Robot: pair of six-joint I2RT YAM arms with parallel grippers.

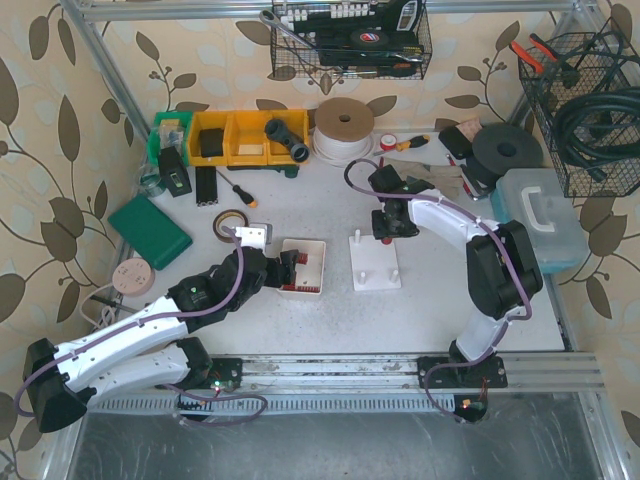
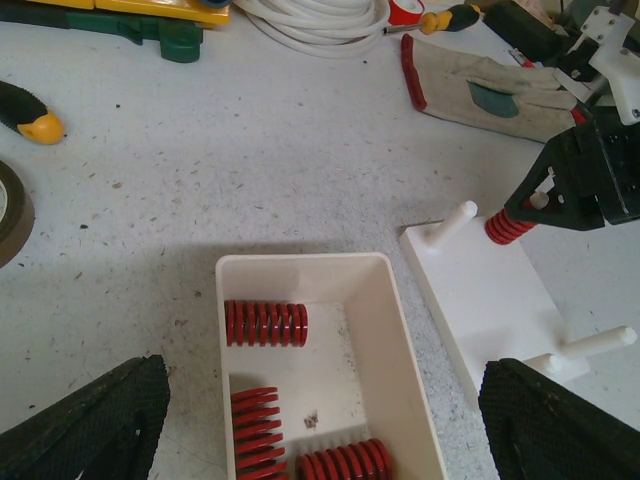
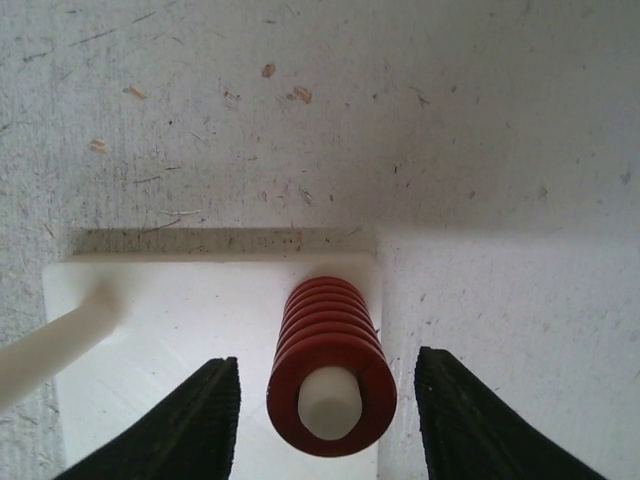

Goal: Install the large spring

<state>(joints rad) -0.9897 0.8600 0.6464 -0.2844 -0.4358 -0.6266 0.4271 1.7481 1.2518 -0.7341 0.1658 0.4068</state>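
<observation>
Red spring (image 3: 325, 330) on edge peg (image 3: 328, 404); right tool (image 3: 328, 412) spread, gaps both sides.

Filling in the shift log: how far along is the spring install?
Done: the red spring sits over a peg on the white base, the peg's tip showing at its top. In hand: the right gripper flanks it, jaws open and clear. Remaining: backing that gripper away. The left gripper hovers open over the tray of spare springs.

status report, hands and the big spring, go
Open left hand over the tray. Open right hand astride the large spring, not touching. Spring sits on its peg. Nothing blocking.
</observation>
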